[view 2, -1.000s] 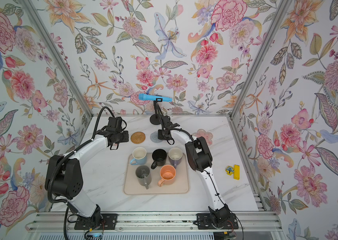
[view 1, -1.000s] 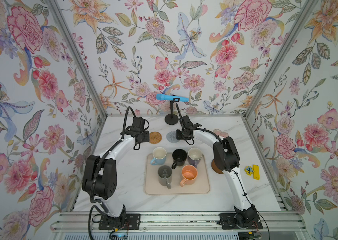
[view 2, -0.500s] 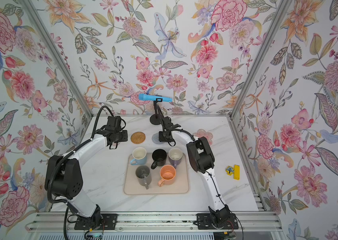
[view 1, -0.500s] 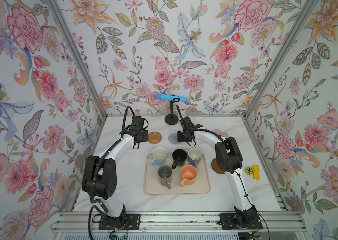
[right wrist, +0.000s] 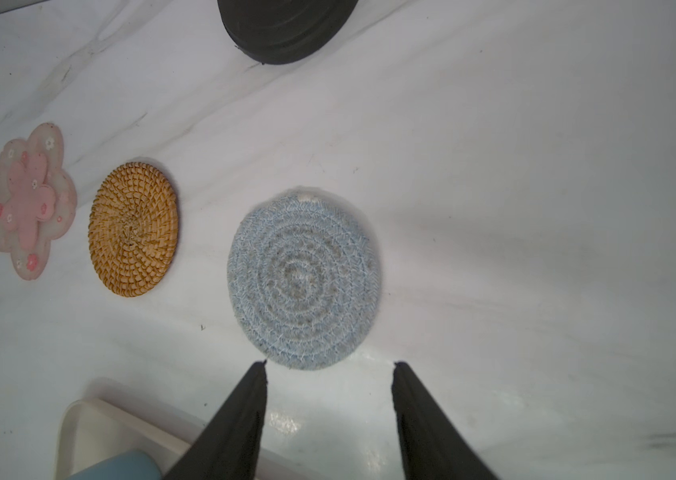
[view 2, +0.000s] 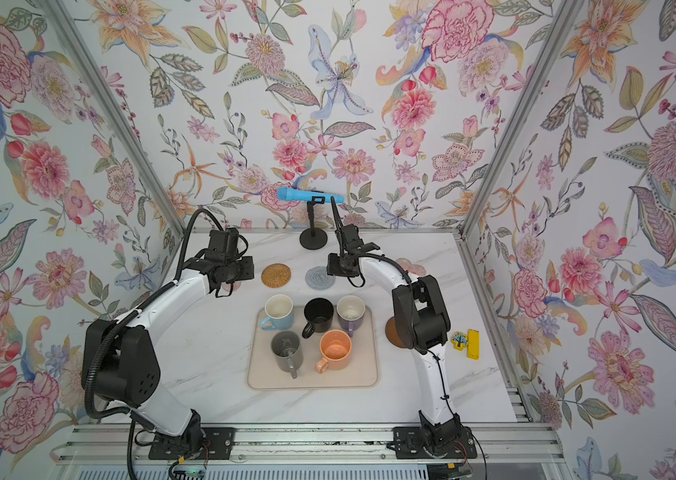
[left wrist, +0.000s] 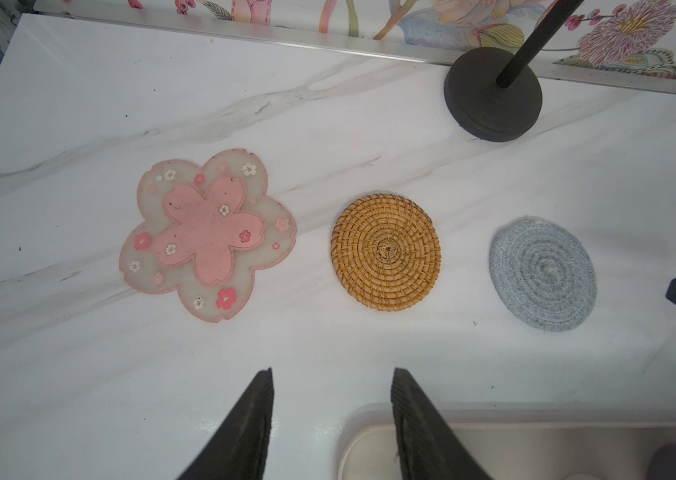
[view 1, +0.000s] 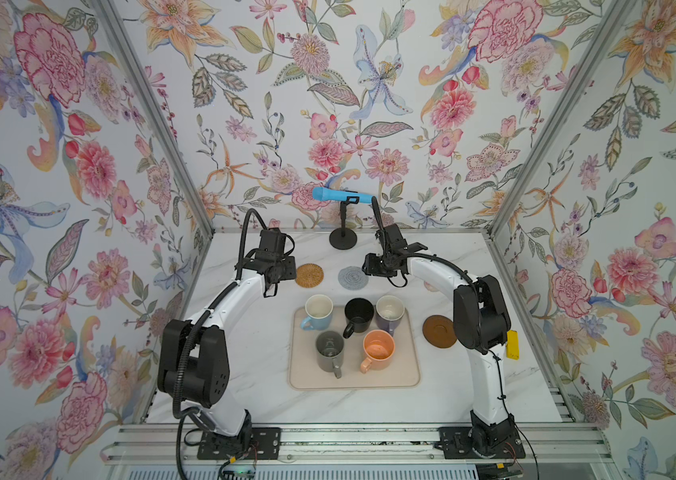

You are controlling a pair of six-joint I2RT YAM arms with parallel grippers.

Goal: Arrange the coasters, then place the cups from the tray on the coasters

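Note:
A row of coasters lies behind the tray: a pink flower coaster, a rattan one and a grey-blue one. A dark brown disc lies right of the tray. A second pink flower shows partly behind the right arm. On the tray stand the light blue, black, purple, grey and orange cups. My left gripper hangs open and empty near the flower coaster. My right gripper is open and empty just off the grey-blue coaster's edge.
A black round stand base with a blue microphone on its post stands at the back wall. A yellow block and a small blue-and-yellow toy lie at the right edge of the table.
Both grippers' jaws have spread wider. The right gripper has drawn back a little to the right, off the grey-blue coaster, which stays flat on the table. The left arm has hardly moved.

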